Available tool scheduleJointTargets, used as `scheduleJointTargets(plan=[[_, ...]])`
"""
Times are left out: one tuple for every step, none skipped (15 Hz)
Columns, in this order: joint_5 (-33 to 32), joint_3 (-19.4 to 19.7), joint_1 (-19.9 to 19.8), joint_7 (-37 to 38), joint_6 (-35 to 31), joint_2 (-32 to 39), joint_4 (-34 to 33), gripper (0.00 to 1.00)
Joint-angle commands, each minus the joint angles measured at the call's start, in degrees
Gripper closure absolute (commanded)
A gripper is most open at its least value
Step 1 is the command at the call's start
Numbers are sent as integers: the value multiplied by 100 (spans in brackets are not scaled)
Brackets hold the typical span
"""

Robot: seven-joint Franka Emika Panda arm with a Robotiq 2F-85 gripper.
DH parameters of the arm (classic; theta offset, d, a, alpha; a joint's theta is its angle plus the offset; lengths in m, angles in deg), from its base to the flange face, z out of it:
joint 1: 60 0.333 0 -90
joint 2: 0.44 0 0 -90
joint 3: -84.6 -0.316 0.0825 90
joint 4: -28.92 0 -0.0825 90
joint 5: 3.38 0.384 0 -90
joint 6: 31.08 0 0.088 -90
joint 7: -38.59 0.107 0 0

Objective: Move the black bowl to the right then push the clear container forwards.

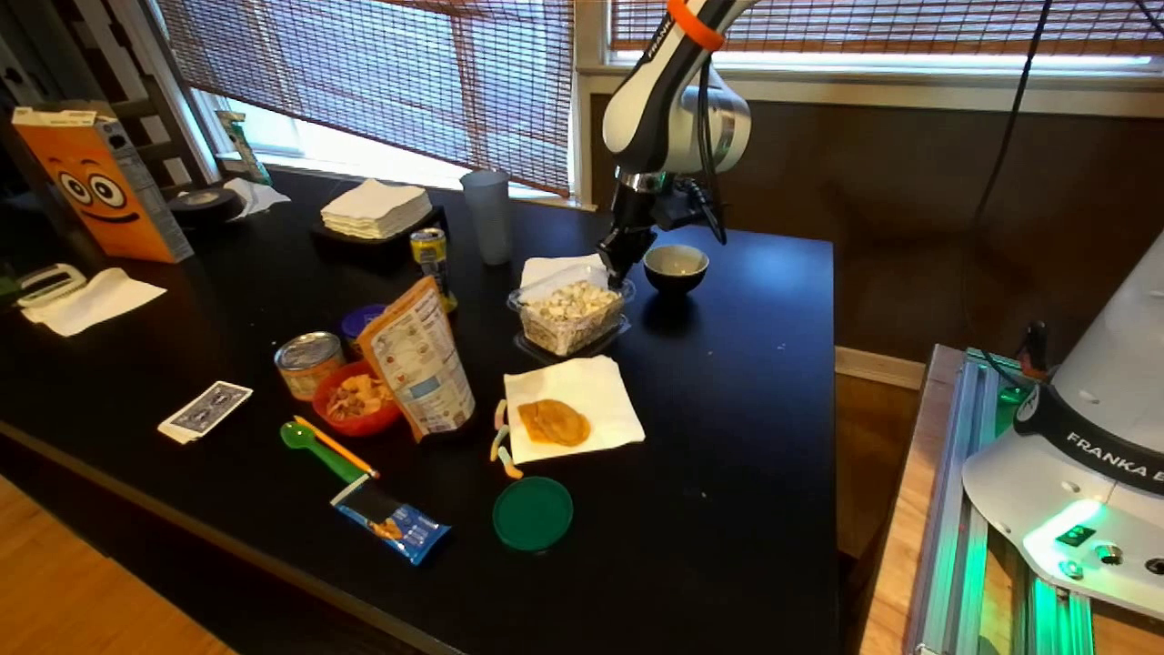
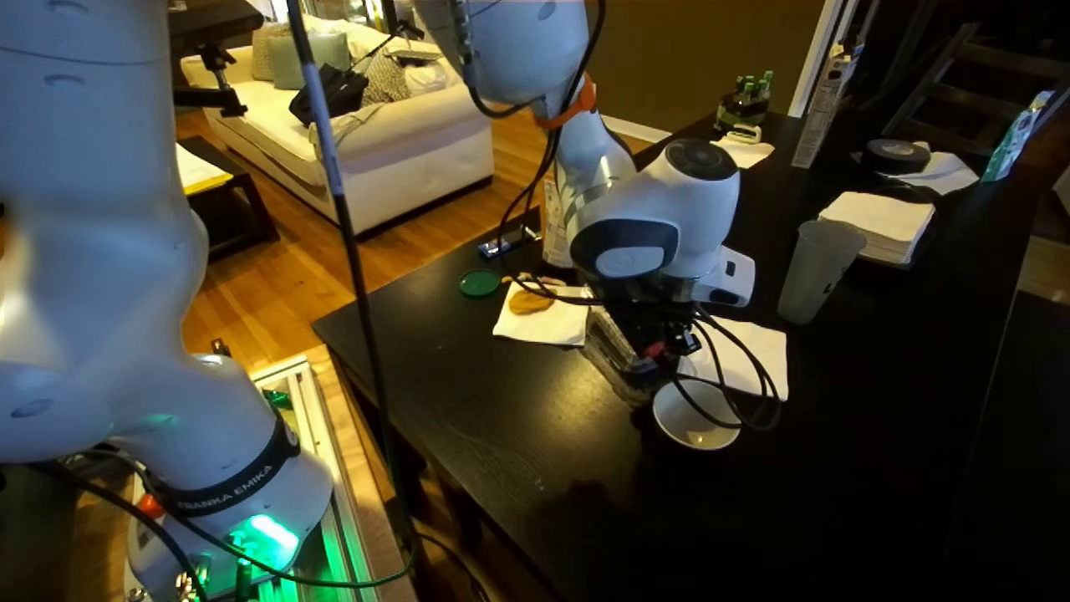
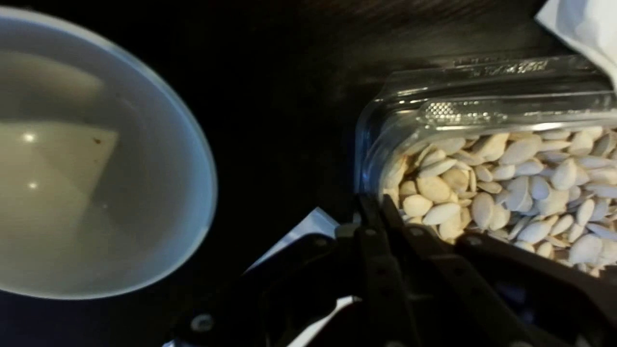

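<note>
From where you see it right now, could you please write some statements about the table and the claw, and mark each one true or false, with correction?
1. The claw is at one end of the clear container. True.
2. The clear container is empty. False: it holds pale seeds.
3. In the wrist view, a gap shows between the black bowl and the clear container. True.
4. The black bowl is upside down. False: its pale inside faces up.
5. The tan food lies on a white napkin. True.

Clear container [image 3: 496, 113] was glossy see-thru plastic; blk bowl [image 3: 106, 164] looked smooth w/ slight sheen; tabletop [image 2: 485, 401] was semi-gloss wood; napkin [image 1: 602, 387] was matt paper; can top [image 1: 309, 347], shiny metal.
</note>
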Motion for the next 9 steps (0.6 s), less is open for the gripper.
scheduleJointTargets(plan=[[-346,275,60,-24,-217,-219,444,99],[-497,376,99,-13,-224,-262,485,99],[-636,449,123,-19,-217,-290,525,99],[-801,534,160,-14,-205,-309,548,99],[-962,580,177,-70,-186,-327,561,99],[-1104,615,195,-95,-187,-341,567,99],[-1170,568,167,-195,-190,-351,570,99],[-1198,490,133,-319,-199,-350,569,99],[-1253,472,141,-390,-204,-346,566,99]])
